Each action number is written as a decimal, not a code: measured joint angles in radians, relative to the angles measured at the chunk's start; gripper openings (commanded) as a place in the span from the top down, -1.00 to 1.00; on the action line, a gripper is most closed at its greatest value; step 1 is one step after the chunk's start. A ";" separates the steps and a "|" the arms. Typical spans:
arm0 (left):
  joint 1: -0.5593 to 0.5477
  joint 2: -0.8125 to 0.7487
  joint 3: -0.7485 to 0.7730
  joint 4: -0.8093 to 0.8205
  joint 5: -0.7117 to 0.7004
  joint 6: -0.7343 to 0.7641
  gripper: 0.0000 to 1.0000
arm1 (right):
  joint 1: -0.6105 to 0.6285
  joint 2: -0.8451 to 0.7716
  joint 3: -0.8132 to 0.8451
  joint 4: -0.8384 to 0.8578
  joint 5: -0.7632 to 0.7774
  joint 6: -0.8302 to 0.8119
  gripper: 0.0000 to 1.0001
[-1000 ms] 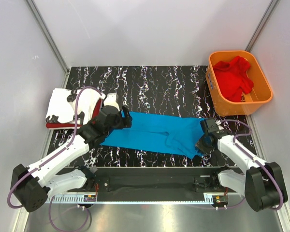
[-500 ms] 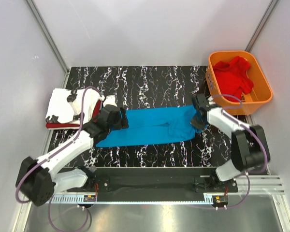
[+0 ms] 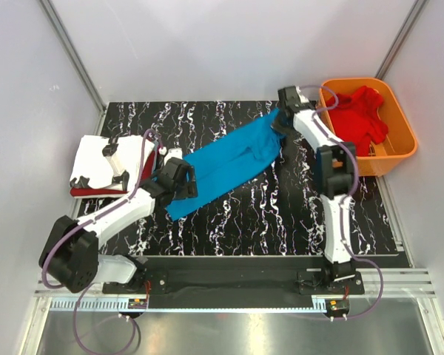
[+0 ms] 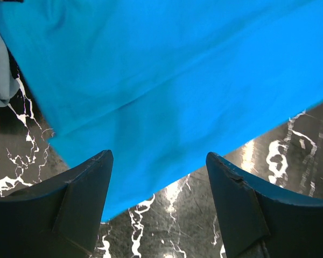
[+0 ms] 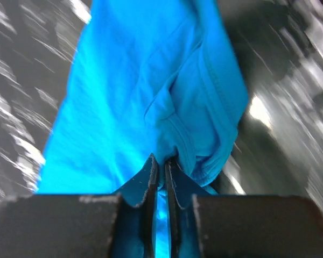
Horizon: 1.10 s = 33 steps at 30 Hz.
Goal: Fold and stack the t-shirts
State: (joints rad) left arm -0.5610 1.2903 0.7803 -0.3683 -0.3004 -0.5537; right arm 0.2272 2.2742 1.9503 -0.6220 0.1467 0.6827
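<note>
The blue t-shirt (image 3: 226, 163) lies stretched in a long band across the black marbled surface (image 3: 244, 222), slanting from about 8 o'clock near the middle up toward 1 o'clock. At its far end the right gripper (image 5: 160, 164) is closed almost completely, a bunched fold of hem and seam pinched between its fingers. The right arm reaches far out to that corner. At the near-left end the left gripper (image 4: 157, 156) stands with its fingers spread wide, holding nothing. The blue cloth's corner shows between the fingers and beyond them, and whether the tips touch it cannot be told.

At 9 o'clock, at the surface's left edge, the white t-shirt (image 3: 92, 159) with black marks lies folded on top of the dark red t-shirt (image 3: 85, 192). At 2 o'clock the orange basket (image 3: 381, 161) holds the brighter red t-shirt (image 3: 355, 118), crumpled.
</note>
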 measured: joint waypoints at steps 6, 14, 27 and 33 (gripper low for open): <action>0.011 0.137 0.057 -0.038 -0.023 0.017 -0.50 | -0.007 0.371 0.639 -0.129 -0.039 -0.066 0.67; 0.008 0.229 0.122 -0.071 -0.047 0.084 -0.53 | -0.043 0.350 0.493 -0.102 -0.122 -0.116 0.55; -0.180 0.205 0.123 -0.094 -0.005 0.175 -0.12 | -0.086 0.349 0.482 -0.098 -0.190 -0.153 0.49; -0.180 0.305 0.150 -0.125 -0.015 0.181 -0.06 | -0.089 0.349 0.482 -0.098 -0.213 -0.153 0.46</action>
State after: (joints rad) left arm -0.7410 1.5955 0.9306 -0.4931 -0.3157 -0.3729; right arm 0.1383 2.6232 2.4325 -0.7197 -0.0666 0.5301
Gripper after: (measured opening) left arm 0.563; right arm 0.264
